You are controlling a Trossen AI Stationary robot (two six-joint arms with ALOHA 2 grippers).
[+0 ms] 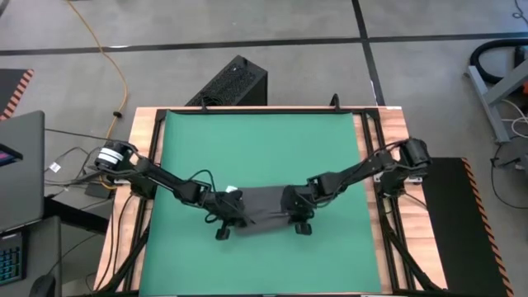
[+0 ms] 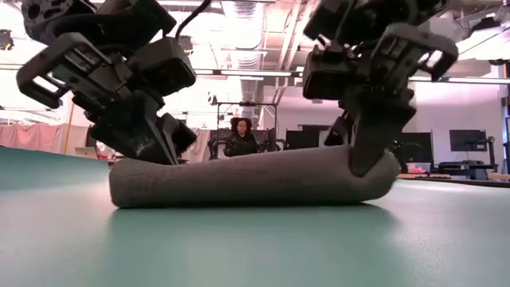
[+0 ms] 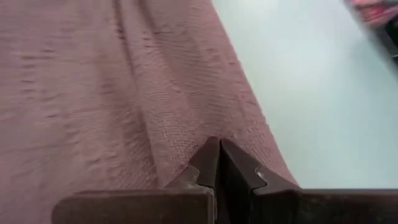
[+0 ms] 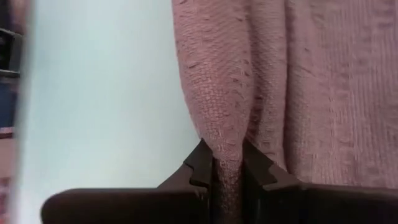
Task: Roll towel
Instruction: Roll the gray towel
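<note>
The dark grey towel (image 1: 264, 206) lies as a long low roll (image 2: 255, 179) on the green mat (image 1: 264, 140), around the mat's middle. A small white tag (image 1: 232, 190) shows at its far left corner. My left gripper (image 1: 238, 211) is at the towel's left end, shut, its tips (image 3: 219, 149) against the cloth. My right gripper (image 1: 290, 208) is at the towel's right end, shut on a fold of it (image 4: 227, 158). My left gripper touches the towel's left end (image 3: 205, 134) with its shut fingertips, slanting down from above. Whether any cloth is caught between them, I cannot tell. That end lies on the mat. My right gripper pinches a raised fold (image 4: 224, 140) of the towel near its right end between its two fingers, slanting down from above. The fold runs away from the fingers. The towel's right end (image 2: 382, 179) is lifted a little off the mat; the rest lies on it.
Bare green mat (image 2: 255, 247) stretches far and near of the towel. A black box (image 1: 235, 82) stands beyond the table's far edge and a laptop (image 1: 21, 165) to its left. A person (image 2: 239, 135) sits in the room behind.
</note>
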